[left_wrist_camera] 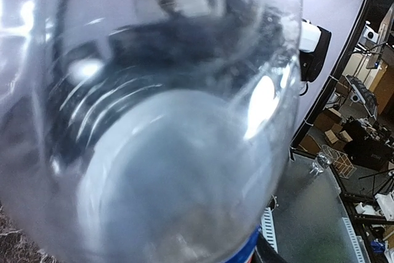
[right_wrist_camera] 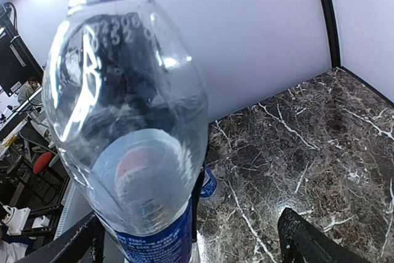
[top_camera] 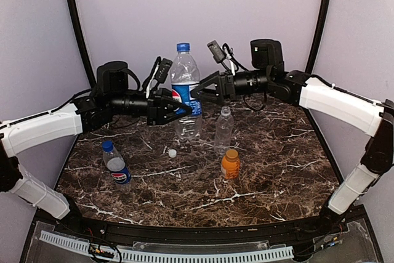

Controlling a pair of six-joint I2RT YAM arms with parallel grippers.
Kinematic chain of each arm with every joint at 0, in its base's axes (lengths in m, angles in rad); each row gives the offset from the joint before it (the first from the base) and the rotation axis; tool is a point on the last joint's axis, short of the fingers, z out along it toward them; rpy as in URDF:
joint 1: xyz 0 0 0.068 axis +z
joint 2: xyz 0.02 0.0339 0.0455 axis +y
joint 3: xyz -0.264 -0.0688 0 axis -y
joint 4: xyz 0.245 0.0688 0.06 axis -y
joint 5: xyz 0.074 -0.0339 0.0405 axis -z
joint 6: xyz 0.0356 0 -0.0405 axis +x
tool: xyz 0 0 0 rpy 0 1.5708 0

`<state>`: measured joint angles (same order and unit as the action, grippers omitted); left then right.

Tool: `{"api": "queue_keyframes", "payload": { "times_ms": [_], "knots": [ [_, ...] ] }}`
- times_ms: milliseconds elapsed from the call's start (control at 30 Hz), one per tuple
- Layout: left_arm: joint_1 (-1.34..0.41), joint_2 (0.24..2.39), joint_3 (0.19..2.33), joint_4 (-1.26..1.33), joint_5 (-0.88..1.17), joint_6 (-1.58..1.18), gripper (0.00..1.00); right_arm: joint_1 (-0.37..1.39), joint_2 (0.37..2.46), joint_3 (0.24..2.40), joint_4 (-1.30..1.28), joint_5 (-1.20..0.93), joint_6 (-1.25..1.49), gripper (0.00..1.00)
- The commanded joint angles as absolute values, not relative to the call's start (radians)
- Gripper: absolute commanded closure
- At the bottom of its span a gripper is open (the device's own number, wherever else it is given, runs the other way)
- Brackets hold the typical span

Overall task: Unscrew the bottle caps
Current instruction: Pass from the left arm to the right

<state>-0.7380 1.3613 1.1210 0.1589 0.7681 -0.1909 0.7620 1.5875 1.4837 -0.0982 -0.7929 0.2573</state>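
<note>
Tall Pepsi bottle (top_camera: pixel 186 100) stands upright at the back, between both claws. Your left gripper (top_camera: pixel 180 109) sits at its label, can't tell if it's clamped. Right gripper (top_camera: pixel 198 95) is spread wide open, with the blue cap (top_camera: pixel 183 47) up above it. Right wrist shows that cap; left wrist just bottle wall.

A clear bottle (left_wrist_camera: pixel 154 152), very close and blurred, fills most of the view.

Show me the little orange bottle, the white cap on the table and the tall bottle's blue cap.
orange bottle (top_camera: pixel 230 165): top view, middle of its body.
white cap (top_camera: pixel 172 153): top view, its top face.
blue cap (top_camera: pixel 183 47): top view, its side wall.
</note>
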Motion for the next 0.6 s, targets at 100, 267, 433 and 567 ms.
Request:
{"api": "queue_keyframes", "payload": {
  "times_ms": [100,267,433,567],
  "knots": [
    [-0.744,1.387,1.096,0.324,0.822,-0.283,0.57,0.792,1.583,1.443,0.086,-0.81,0.334,0.14],
    [-0.749,1.396,1.084,0.35,0.813,-0.304,0.57,0.799,1.601,1.429,0.168,-0.831,0.384,0.22],
    [-0.754,1.41,1.082,0.392,0.805,-0.329,0.57,0.811,1.626,1.426,0.197,-0.835,0.4,0.26],
    [-0.759,1.419,1.083,0.41,0.799,-0.336,0.58,0.815,1.629,1.424,0.209,-0.834,0.407,0.31]
  ]
}}
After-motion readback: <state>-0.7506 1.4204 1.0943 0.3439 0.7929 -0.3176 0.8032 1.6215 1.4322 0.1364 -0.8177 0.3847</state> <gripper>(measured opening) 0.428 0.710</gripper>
